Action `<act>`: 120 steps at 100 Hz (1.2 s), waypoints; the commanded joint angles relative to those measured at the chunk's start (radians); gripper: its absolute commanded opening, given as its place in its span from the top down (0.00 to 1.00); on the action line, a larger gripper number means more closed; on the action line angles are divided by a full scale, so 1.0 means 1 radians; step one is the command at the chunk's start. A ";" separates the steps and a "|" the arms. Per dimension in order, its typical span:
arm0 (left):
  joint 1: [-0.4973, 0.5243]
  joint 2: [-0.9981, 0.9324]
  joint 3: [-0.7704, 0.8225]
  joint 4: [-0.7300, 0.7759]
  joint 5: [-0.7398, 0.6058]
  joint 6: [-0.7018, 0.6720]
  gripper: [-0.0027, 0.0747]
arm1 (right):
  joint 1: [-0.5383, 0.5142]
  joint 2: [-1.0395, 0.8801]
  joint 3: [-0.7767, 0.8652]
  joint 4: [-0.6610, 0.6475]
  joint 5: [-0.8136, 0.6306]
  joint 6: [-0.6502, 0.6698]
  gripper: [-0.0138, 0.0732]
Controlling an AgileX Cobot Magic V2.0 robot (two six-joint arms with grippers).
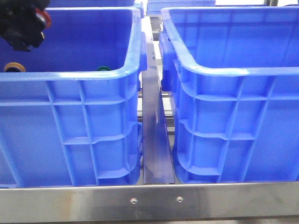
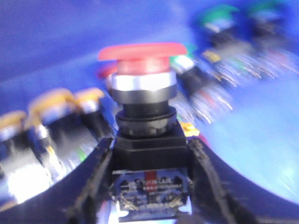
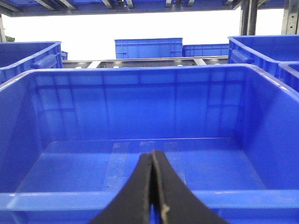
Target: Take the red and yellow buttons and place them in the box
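Left gripper point(image 2: 150, 184): clenched on the dark square body of a red button point(image 2: 142, 70), cap pointing away from the wrist, one black finger point(image 2: 96, 182) pressed to each side of the body and a small printed label showing between them. Just beyond and to either side of the held piece, on the blue floor of the left crate point(image 1: 93, 79): a blurred cluster of yellow buttons point(image 2: 51, 107) (orange-tinged caps, metal collars) on one side, and green buttons point(image 2: 217, 16) farther off on the other; their count cannot be told through the blur. In the front view the same gripper point(image 1: 23, 25) hangs inside that crate near its far left corner, a red cap visible at it, with one yellow cap point(image 1: 13, 66) and one green cap point(image 1: 103, 68) peeking above the near rim. Right gripper point(image 3: 153, 186): jaws pressed together, nothing between them, poised just behind the near rim of the right crate point(image 1: 233, 74), whose floor point(image 3: 149, 163) lies ahead and below. Beyond: further blue crates point(image 3: 148, 47) on a metal rack.
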 commanded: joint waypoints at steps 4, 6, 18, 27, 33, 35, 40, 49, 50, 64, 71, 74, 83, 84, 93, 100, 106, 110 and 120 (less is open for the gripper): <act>-0.070 -0.128 0.033 -0.004 -0.042 0.005 0.99 | 0.002 -0.019 0.004 -0.004 -0.079 0.003 0.92; -0.086 -0.149 0.043 -0.004 -0.042 0.005 0.99 | 0.002 -0.019 0.004 -0.004 -0.079 0.003 0.92; -0.190 -0.223 0.076 -0.004 -0.049 0.015 0.99 | 0.002 -0.019 0.004 -0.004 -0.079 0.003 0.92; -0.280 -0.260 0.078 -0.004 -0.053 0.015 0.99 | 0.002 -0.019 0.004 -0.004 -0.079 0.003 0.92; -0.342 -0.276 0.078 -0.004 -0.063 0.015 0.99 | 0.002 -0.019 0.004 -0.004 -0.079 0.003 0.92; -0.363 -0.279 0.078 -0.004 -0.063 0.015 0.99 | 0.002 -0.019 0.004 -0.004 -0.079 0.003 0.92; -0.403 -0.285 0.078 -0.004 -0.068 0.015 0.99 | 0.002 -0.019 0.004 -0.004 -0.079 0.003 0.92; -0.493 -0.285 0.078 -0.004 -0.072 0.015 0.99 | 0.002 -0.019 0.004 -0.004 -0.086 0.003 0.92; -0.499 -0.285 0.078 -0.004 -0.072 0.015 0.99 | 0.002 -0.019 0.004 -0.004 -0.088 0.003 0.92; -0.605 -0.285 0.078 -0.001 -0.095 0.015 0.99 | 0.002 -0.019 0.004 -0.004 -0.131 0.003 0.92; -0.639 -0.285 0.078 0.003 -0.107 0.015 0.99 | 0.002 -0.019 0.004 -0.004 -0.166 0.003 0.92; -0.652 -0.285 0.078 0.003 -0.112 0.015 0.99 | 0.002 -0.019 0.003 -0.004 -0.184 0.003 0.92; -0.670 -0.285 0.078 0.003 -0.114 0.015 0.99 | 0.002 -0.019 -0.023 0.001 -0.186 0.004 0.92; -0.672 -0.285 0.078 0.003 -0.114 0.015 0.99 | 0.002 -0.019 -0.027 0.002 -0.182 0.004 0.92; -0.672 -0.285 0.078 0.003 -0.112 0.015 0.99 | 0.002 -0.016 -0.102 0.009 -0.101 0.007 0.92; -0.672 -0.285 0.078 0.003 -0.112 0.015 0.99 | 0.002 -0.003 -0.193 0.022 0.008 0.029 0.92; -0.672 -0.285 0.078 0.003 -0.112 0.015 0.99 | 0.002 0.019 -0.289 0.049 0.103 0.049 0.92; -0.672 -0.285 0.078 0.003 -0.112 0.015 0.99 | 0.002 0.045 -0.359 0.076 0.180 0.051 0.92; -0.672 -0.285 0.078 0.003 -0.110 0.015 0.99 | 0.002 0.131 -0.533 0.126 0.389 0.051 0.92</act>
